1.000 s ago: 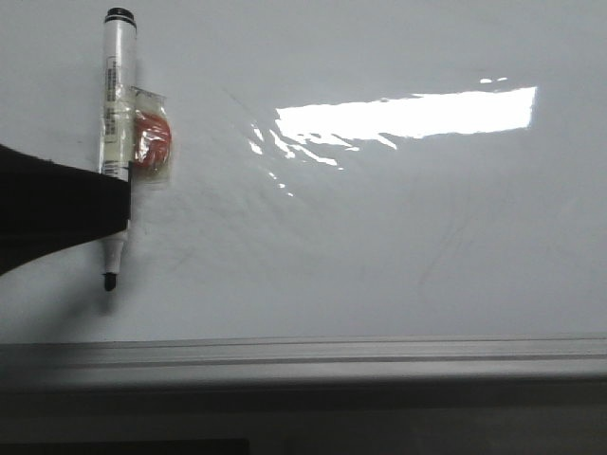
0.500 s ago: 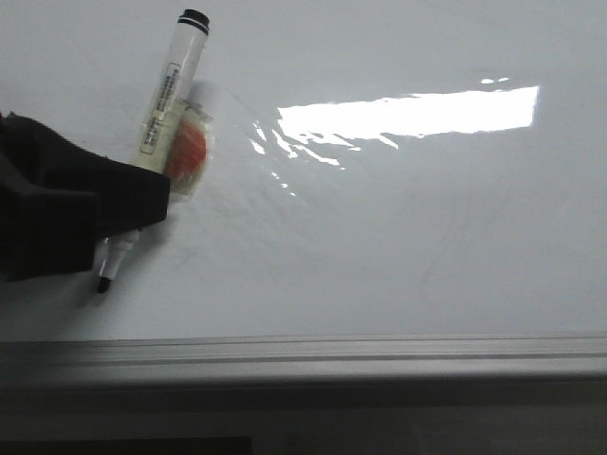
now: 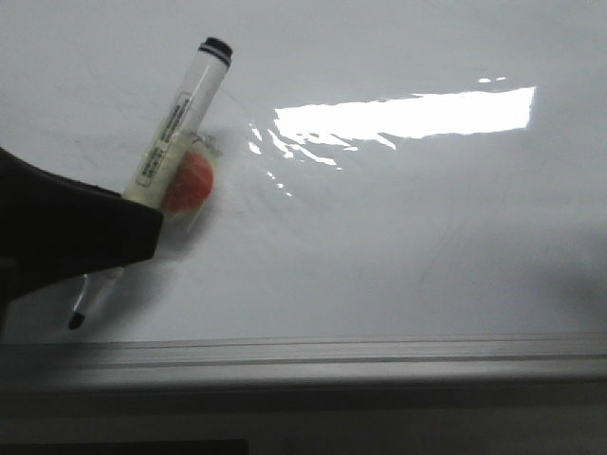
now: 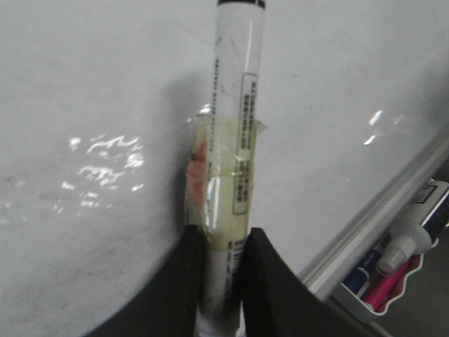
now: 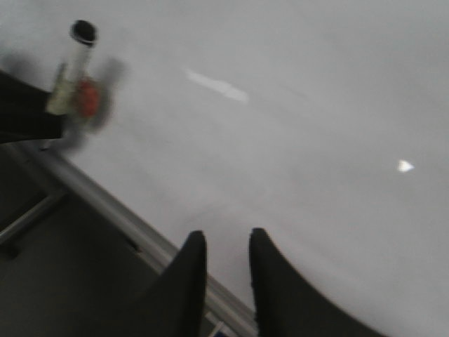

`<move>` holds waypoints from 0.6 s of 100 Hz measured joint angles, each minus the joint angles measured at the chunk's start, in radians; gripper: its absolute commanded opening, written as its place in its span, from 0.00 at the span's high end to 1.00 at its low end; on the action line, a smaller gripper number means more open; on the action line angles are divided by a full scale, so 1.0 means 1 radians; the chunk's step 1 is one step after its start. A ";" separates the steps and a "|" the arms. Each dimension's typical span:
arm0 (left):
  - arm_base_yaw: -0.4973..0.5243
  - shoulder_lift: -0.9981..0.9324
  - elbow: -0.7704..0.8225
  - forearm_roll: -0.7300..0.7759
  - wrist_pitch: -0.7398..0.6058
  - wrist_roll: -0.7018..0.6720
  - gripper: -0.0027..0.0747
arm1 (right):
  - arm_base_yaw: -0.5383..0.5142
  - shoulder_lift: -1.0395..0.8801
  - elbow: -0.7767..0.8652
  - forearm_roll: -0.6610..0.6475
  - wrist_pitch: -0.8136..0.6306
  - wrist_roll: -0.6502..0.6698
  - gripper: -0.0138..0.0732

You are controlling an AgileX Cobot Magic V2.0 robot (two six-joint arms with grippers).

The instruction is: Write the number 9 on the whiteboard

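Big glossy whiteboard (image 3: pixel 398 237) fills the view with no number 9 on it, left gripper (image 4: pixel 223 270) at 8 o'clock clamps a tilted marker (image 3: pixel 171 142), right gripper (image 5: pixel 226 270) empty, fingers slightly apart.

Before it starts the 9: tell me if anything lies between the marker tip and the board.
Nothing visible does. The left gripper holds the marker tilted, tip low near the whiteboard frame; no stroke shows. Tip contact cannot be told.

marker (image 3: pixel 175 123) label print, too small to read
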State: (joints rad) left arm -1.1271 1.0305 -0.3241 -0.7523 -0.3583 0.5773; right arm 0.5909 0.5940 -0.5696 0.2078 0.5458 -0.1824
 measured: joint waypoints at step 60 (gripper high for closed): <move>0.000 -0.099 0.001 0.107 0.145 0.373 0.99 | 0.345 0.507 -0.302 0.020 -0.076 -0.021 0.47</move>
State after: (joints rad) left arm -1.1271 0.9312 -0.3226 -0.6452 -0.2138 0.9505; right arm 0.9361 1.1009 -0.8712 0.2275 0.4701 -0.2030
